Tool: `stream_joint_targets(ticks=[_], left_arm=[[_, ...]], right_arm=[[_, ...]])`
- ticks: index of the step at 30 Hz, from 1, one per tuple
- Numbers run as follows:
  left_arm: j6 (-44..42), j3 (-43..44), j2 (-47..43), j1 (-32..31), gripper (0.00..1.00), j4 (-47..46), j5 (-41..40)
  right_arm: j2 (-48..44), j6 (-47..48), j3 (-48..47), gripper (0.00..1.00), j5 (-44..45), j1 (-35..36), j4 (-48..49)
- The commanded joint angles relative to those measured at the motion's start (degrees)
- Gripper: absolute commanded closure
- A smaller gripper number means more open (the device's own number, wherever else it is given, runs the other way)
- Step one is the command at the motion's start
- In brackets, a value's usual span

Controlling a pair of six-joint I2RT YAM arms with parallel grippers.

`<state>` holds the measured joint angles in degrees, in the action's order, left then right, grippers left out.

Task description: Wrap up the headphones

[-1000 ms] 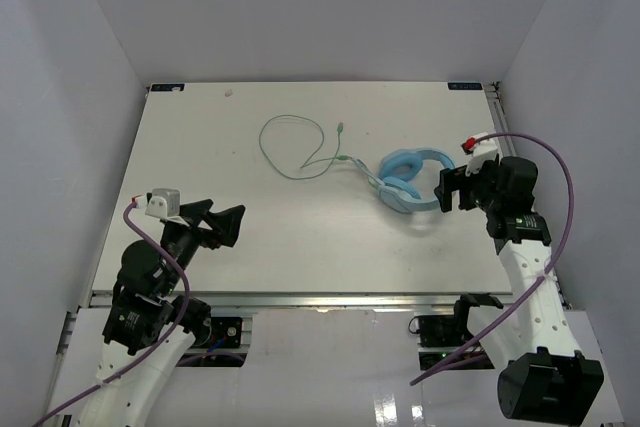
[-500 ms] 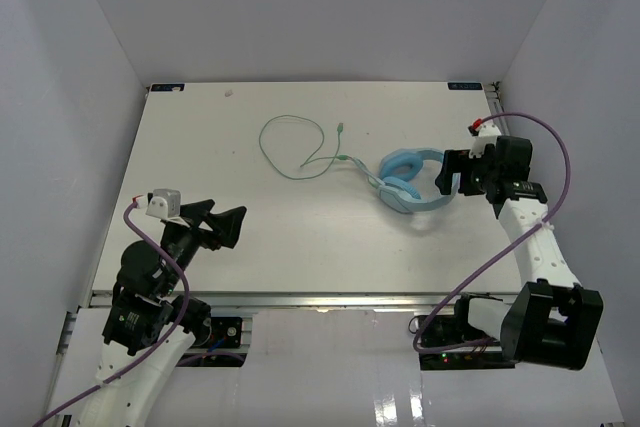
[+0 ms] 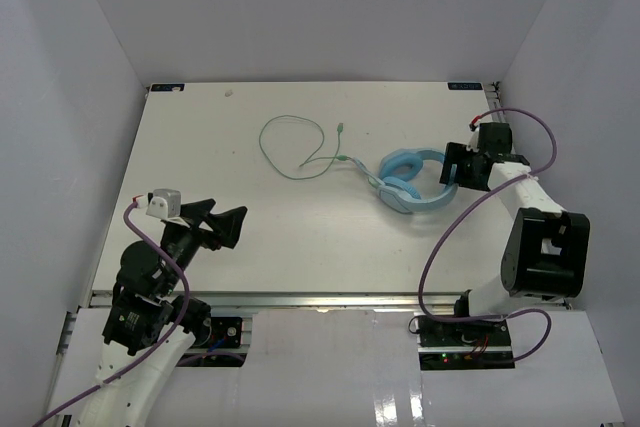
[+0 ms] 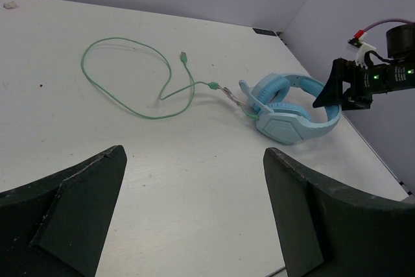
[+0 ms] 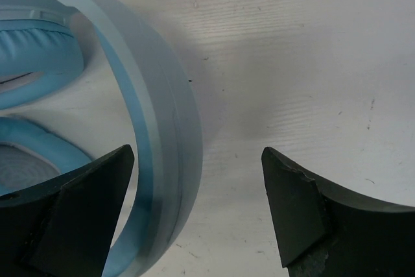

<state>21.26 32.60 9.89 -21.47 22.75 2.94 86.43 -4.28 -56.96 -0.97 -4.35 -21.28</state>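
The light blue headphones [image 3: 408, 183] lie on the white table [image 3: 250, 247] right of centre, earcups to the left and headband [image 5: 162, 121] arching to the right. Their thin pale green cable [image 3: 290, 147] runs left in a loose loop and ends in a plug [image 4: 184, 56]. My right gripper [image 3: 452, 175] stands open at the headband. In the right wrist view the band passes between the fingers, near the left finger [image 5: 71, 218] and well apart from the right one. My left gripper [image 3: 235, 225] hangs open over the near left of the table, far from the headphones [image 4: 288, 108].
White walls close in the table on the left, the back and the right. The right arm's purple cable [image 3: 450, 237] arcs over the table's right edge. The table's near edge is a metal rail [image 3: 300, 297].
The right arm has swung its elbow forward and reaches lower down; its gripper has edged onto the headband. The left arm and headphones have not moved.
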Motion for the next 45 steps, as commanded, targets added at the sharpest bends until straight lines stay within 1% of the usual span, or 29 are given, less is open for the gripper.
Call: stream_joint_targets(ticks=[1, 2, 3, 4, 6, 7, 8, 10, 12, 14, 16, 18, 20, 23, 29, 34, 38, 40, 42, 45], left_arm=[[-0.44, -0.08, -0.05, 0.03, 0.02, -0.68, 0.49], [-0.43, -0.08, -0.05, 0.03, 0.02, -0.75, 0.49], [-0.43, -0.08, 0.06, 0.03, 0.02, -0.72, 0.54], [-0.47, -0.13, 0.17, 0.03, 0.02, -0.73, 0.82], [-0.74, -0.41, 0.38, 0.03, 0.02, -1.34, 3.03], [-1.06, -0.78, 0.57, 0.03, 0.02, -2.44, 6.49], [-1.75, -1.27, 1.43, 0.03, 0.02, -3.73, 10.36], [-3.73, -2.43, 4.29, 0.03, 0.02, -6.61, 18.78], [-4.94, -3.63, 8.12, 0.03, 0.02, -9.96, 25.85], [-5.57, -4.99, 10.67, 0.03, 0.02, -13.84, 28.87], [-6.40, -5.52, 12.79, 0.03, 0.02, -16.36, 31.07], [-7.77, -5.22, 14.61, 0.03, 0.02, -18.54, 33.40], [-10.20, -4.14, 16.01, -0.01, 0.02, -19.92, 36.19], [-14.55, -2.01, 19.32, -0.34, 0.02, -21.00, 38.78], [-23.32, 1.21, 24.04, -2.83, 0.02, -22.22, 39.78], [-25.85, 0.90, 30.04, -6.49, 0.02, -25.88, 42.04], [-31.84, -0.37, 32.81, -10.06, 0.02, -27.03, 37.57], [-33.72, -0.94, 35.26, -11.14, 0.02, -29.38, 35.80], [-33.96, -1.73, 37.35, -11.22, 0.02, -32.60, 34.35], [-33.68, -2.62, 40.67, -11.31, 0.03, -38.84, 28.42]], right_arm=[[4.05, 1.97, -3.18, 0.22, 3.05, 1.53, -0.67], [4.72, 2.20, -3.38, 0.25, 3.15, 1.54, -0.83], [5.48, 2.64, -3.58, 0.31, 3.06, 1.54, -0.81], [5.98, 3.12, -3.84, 0.42, 2.65, 1.52, -0.83], [6.08, 3.91, -4.37, 0.67, 1.01, 1.47, -1.00], [5.39, 4.10, -4.56, 0.78, -0.57, 1.52, -1.09], [4.29, 5.27, -4.57, 0.85, -2.07, 1.54, -0.93], [1.42, 9.22, -4.31, 0.92, -4.95, 1.54, -0.18], [-3.97, 13.92, -2.73, 0.92, -10.42, 1.70, 0.54], [-11.18, 17.39, -0.92, 0.92, -15.77, 1.96, 1.03], [-17.19, 19.65, 0.87, 0.92, -19.19, 3.13, 0.78], [-22.09, 21.29, 1.62, 0.92, -20.14, 4.26, -0.28], [-25.01, 21.92, 0.92, 0.92, -22.25, 4.27, -2.10], [-29.09, 22.31, -2.16, 0.92, -24.83, 4.27, -4.09], [-31.15, 19.28, -12.42, 0.92, -29.03, 4.27, -6.74], [-30.15, 15.95, -20.72, 0.92, -31.84, 4.27, -8.63], [-28.75, 15.14, -27.16, 0.92, -33.35, 4.27, -10.28], [-28.31, 14.52, -29.08, 0.92, -34.06, 4.27, -10.43], [-28.07, 13.73, -30.76, 0.92, -34.69, 4.27, -10.30], [-27.69, 12.68, -32.78, 0.92, -34.89, 4.27, -9.92]])
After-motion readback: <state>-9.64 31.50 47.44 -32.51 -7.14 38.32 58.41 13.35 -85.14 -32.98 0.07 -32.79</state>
